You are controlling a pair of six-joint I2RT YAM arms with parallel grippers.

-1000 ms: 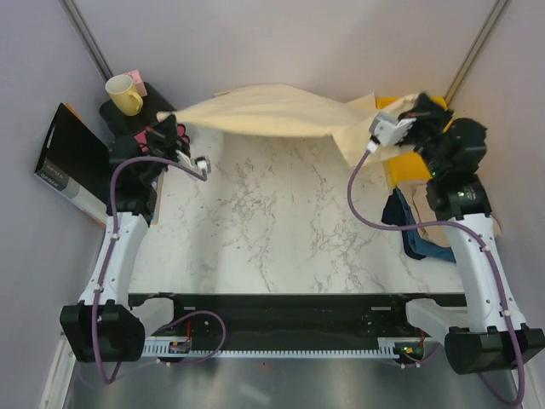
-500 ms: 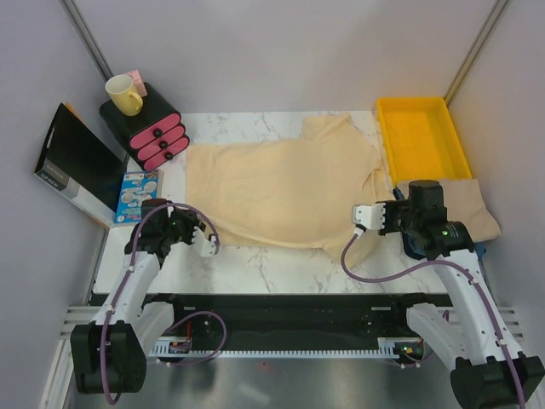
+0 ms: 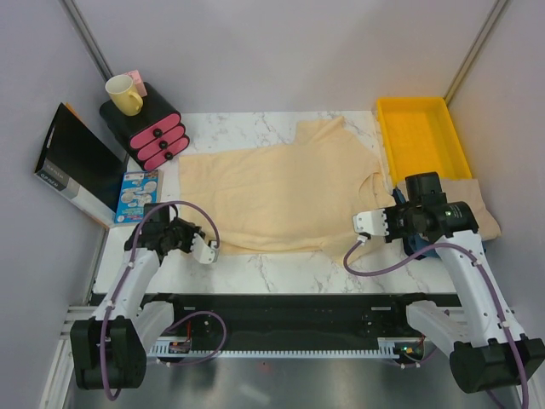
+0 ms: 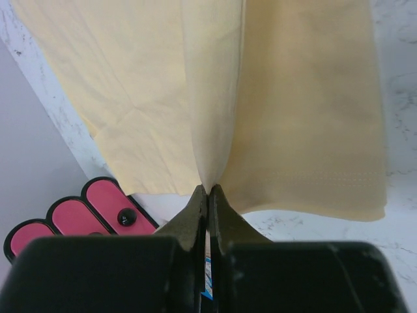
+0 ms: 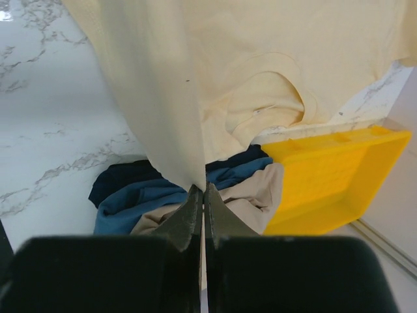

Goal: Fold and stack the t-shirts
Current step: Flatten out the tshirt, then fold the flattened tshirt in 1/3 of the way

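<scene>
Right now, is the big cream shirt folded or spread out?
Spread out. The cream shirt lies wide across the table, reaching nearly side to side.

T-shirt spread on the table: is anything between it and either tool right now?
Nothing visible. The left tool and right tool are each shut on a pinch of the cream t-shirt at its near edge, with no other object wedged between.

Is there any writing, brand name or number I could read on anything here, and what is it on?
No text is readable.
Black box: a line of white print along its edge, too small to read.
Blue card beside the pink drawers: colourful print, too blurred to read.
T-shirt, yellow tray, mug: no writing visible.
</scene>
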